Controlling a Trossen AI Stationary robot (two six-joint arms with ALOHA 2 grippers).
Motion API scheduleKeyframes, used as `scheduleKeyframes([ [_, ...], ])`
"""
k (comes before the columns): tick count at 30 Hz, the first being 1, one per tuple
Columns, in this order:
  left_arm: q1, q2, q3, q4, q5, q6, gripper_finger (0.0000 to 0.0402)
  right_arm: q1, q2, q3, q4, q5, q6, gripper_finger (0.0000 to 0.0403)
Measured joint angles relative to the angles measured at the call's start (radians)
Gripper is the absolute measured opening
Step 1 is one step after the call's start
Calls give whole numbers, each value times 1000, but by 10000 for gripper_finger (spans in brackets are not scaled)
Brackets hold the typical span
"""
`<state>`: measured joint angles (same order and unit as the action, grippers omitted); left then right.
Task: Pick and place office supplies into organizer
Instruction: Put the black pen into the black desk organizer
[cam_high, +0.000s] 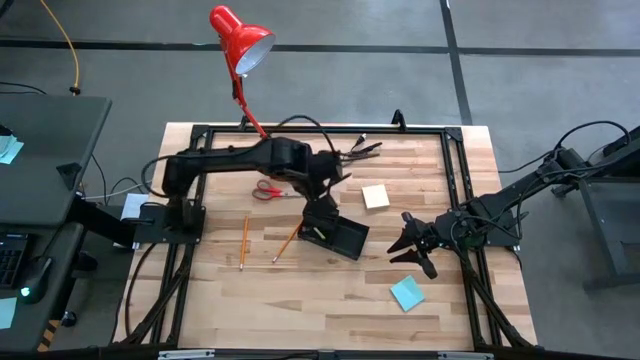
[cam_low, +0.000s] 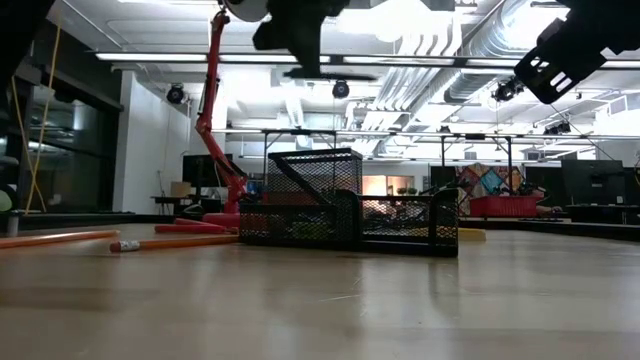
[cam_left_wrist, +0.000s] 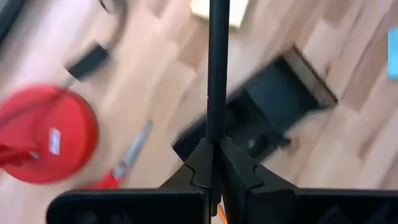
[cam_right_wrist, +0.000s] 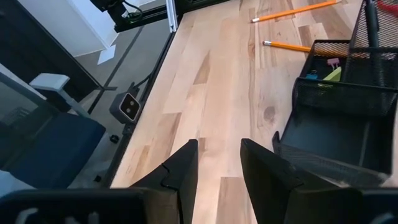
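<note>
Holding a dark pen (cam_left_wrist: 217, 68) pinched roughly level above the organizer (cam_high: 340, 238), the left gripper (cam_high: 318, 222) lines up a drop, while the right gripper (cam_high: 412, 247) waits nearby, half-open and empty.

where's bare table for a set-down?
Free: front strip between the pencils and the teal pad; also between the organizer and the right gripper. Crowded: back middle, with the scissors, left arm and yellow pad.
</note>
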<state>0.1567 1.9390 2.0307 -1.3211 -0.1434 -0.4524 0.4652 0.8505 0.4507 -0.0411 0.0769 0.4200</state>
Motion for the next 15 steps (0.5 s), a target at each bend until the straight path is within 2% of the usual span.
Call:
scheduleKeyframes([
  [8, -9, -5, -74, 67, 34, -17, 0, 0, 0, 0, -1, 1, 5, 116],
  [13, -22, -43, -192, 274, 44, -36, 0, 0, 0, 0, -7, 1, 25, 116],
  [15, -27, -83, -244, 281, 29, -74, 0, 0, 0, 0, -8, 1, 25, 116],
])
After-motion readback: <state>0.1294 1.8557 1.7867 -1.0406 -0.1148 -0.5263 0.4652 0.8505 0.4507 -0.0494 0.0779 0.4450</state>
